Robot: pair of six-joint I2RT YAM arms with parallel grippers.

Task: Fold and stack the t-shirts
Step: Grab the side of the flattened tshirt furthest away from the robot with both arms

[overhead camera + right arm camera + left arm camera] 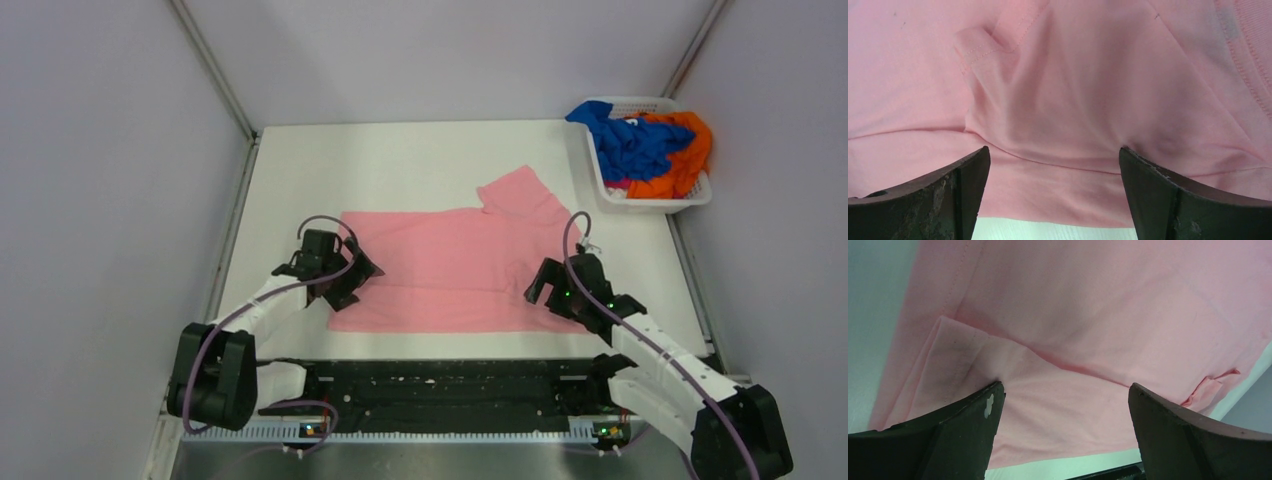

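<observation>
The light pink t-shirt (455, 262) lies partly folded on the white table, one sleeve sticking out at the back right. My left gripper (345, 272) is open, low over the shirt's left edge; pink cloth (1068, 405) fills the space between its fingers. My right gripper (553, 288) is open, low over the shirt's right near part; a folded-over layer (1048, 125) lies between its fingers. The royal blue t-shirt (625, 140) and the bright orange t-shirt (690, 160) lie crumpled together in the basket.
The white slatted basket (702, 196) stands at the table's back right corner. Grey walls close in the table on three sides. A black rail (450, 385) runs along the near edge between the arm bases.
</observation>
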